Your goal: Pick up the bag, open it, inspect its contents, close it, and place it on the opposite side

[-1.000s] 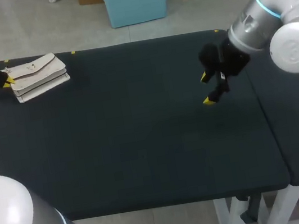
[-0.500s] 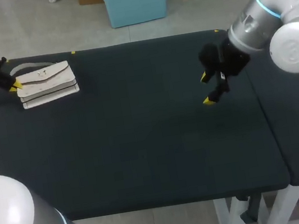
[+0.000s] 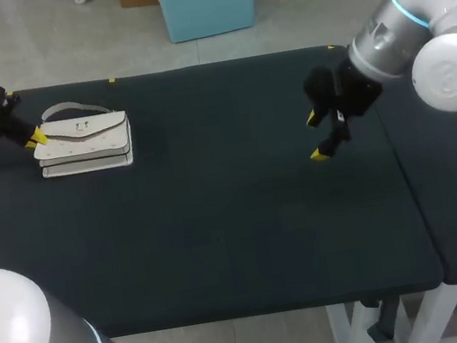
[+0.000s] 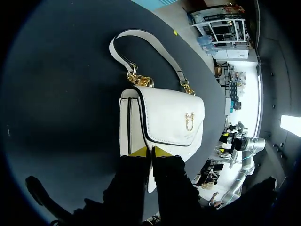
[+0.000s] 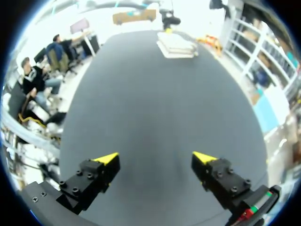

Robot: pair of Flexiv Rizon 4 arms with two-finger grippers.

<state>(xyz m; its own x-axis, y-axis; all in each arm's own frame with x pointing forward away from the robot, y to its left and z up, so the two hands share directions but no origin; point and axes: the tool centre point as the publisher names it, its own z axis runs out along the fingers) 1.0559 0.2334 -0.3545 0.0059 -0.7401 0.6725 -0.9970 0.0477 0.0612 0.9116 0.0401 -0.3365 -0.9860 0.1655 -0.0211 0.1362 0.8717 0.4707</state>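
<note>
The left hand (image 4: 150,151) has its yellow tips pressed almost together on a thin white edge at the end of the handbag (image 4: 164,117), pinching it where the flap (image 4: 171,110) overlaps the body. The handbag lies flat on the dark tabletop (image 3: 220,225), near the far left corner, with its strap (image 4: 146,44) looped out beyond it on gold chain links (image 4: 138,80). It looks light and semi-stiff, with smooth, probably slippery leather-like skin. An edge pinch like this one could slide or let the handbag swing. The strap or the body just under the flap seems a surer hold, leaving the flap's gold clasp (image 4: 189,120) free for opening. The right hand (image 5: 155,162) hangs spread and empty over the tabletop's right part, well apart from the handbag.
</note>
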